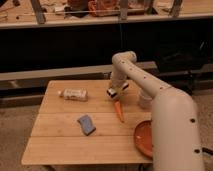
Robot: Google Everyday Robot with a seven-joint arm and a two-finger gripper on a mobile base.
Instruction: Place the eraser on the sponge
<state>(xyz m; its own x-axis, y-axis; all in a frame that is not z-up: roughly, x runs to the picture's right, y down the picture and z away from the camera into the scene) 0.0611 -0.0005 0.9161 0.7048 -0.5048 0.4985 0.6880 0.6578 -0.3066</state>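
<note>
The pincer (115, 92) grips the eraser (111, 93). A weak grip could drop it onto the carrot (119, 111) just below, short of the sponge (86, 124) farther off.

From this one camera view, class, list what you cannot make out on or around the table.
- Eraser: a tiny pale blob at the claw, which hangs over the table's far side; too small to see its shape.
- Bottle: label too small to read.
- Orange dish: right part hidden behind the robot's arm.
</note>
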